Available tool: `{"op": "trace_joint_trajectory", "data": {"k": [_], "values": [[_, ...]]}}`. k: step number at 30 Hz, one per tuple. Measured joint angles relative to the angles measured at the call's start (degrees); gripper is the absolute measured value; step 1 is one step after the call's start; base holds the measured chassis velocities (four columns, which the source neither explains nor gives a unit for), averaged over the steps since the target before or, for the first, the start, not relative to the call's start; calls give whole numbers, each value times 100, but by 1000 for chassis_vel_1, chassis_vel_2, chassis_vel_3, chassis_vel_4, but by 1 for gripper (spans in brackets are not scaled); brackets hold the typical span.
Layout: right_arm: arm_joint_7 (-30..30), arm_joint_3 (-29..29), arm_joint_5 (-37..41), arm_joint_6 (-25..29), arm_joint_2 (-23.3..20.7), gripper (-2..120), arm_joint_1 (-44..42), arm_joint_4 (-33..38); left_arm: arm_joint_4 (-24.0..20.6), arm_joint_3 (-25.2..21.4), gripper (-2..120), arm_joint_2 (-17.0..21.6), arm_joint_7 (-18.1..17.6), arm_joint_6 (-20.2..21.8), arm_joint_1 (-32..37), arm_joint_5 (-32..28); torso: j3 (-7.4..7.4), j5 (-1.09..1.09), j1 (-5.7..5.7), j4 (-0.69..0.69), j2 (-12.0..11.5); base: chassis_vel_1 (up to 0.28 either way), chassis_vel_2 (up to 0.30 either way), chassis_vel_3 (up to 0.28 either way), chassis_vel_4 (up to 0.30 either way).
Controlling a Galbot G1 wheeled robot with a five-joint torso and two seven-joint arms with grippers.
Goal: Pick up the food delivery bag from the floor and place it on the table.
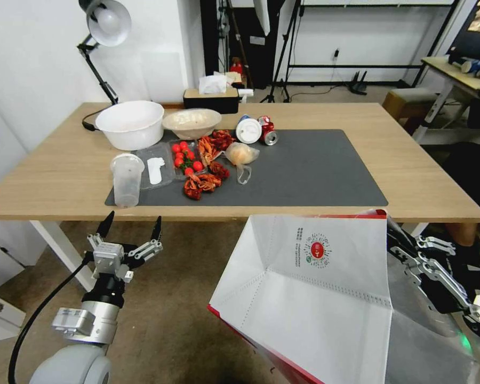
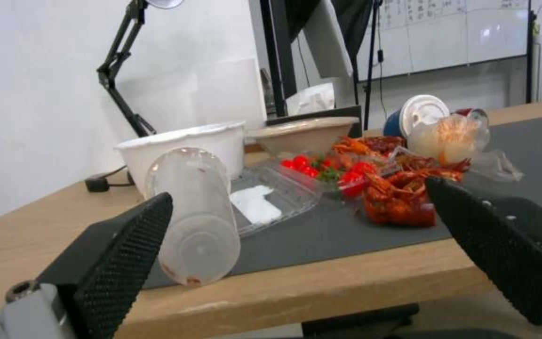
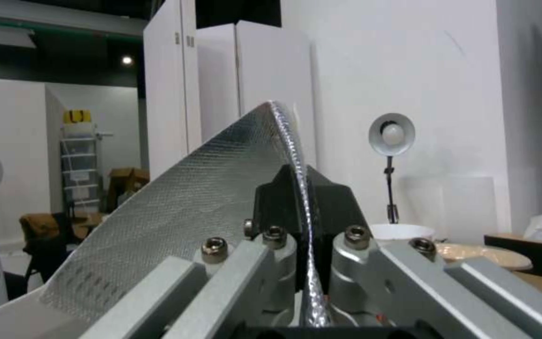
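1. Food delivery bag: a large boxy bag with a smooth white creased face, a stitched seam, red edges and a small round red logo. I see it held off the floor, in front of the bench's near edge and below its top, tilted toward my right side.
2. Right end effector: its black fingers are pinched tight on a thin edge of the bag's silver foil lining, which is finely quilted and rises to a point. In the head view its metal linkage sits against the bag's right side.
3. Left end effector: spread wide and holding nothing, fingers pointing up just below the bench's near edge, left of the bag. Its pads are black with a knurled, dotted texture.
4. Bench: a wide light-wood top on white legs, carrying a matte dark grey mat.
5. Clutter on the mat's left half: a clear plastic cup, a white bowl, a shallow beige bowl, red tomatoes in a clear tray, glossy red crayfish, a small clear plastic bag and a tipped can.
6. The mat's right half, directly beyond the bag, lies bare.
7. Floor: stained beige-brown short carpet.
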Motion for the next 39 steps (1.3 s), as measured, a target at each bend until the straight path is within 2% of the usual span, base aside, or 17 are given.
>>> {"op": "trace_joint_trajectory", "data": {"k": [15, 19, 39], "values": [[7, 4, 4, 2, -11, 0, -14, 3, 45, 18, 100, -9, -108, -17, -7, 1, 208, 0, 157, 0, 367, 0, 0, 0, 0], [7, 2, 3, 2, 1, 0, -30, 13, 94, 63, 100, 15, -259, -283, -12, -136, 279, 0, 209, 0, 487, 0, 0, 0, 0], [121, -21, 102, 2, 1, 0, -8, 150, 112, 69, 100, 27, -305, -386, -11, -124, 281, 0, 206, 0, 485, 0, 0, 0, 0]]}}
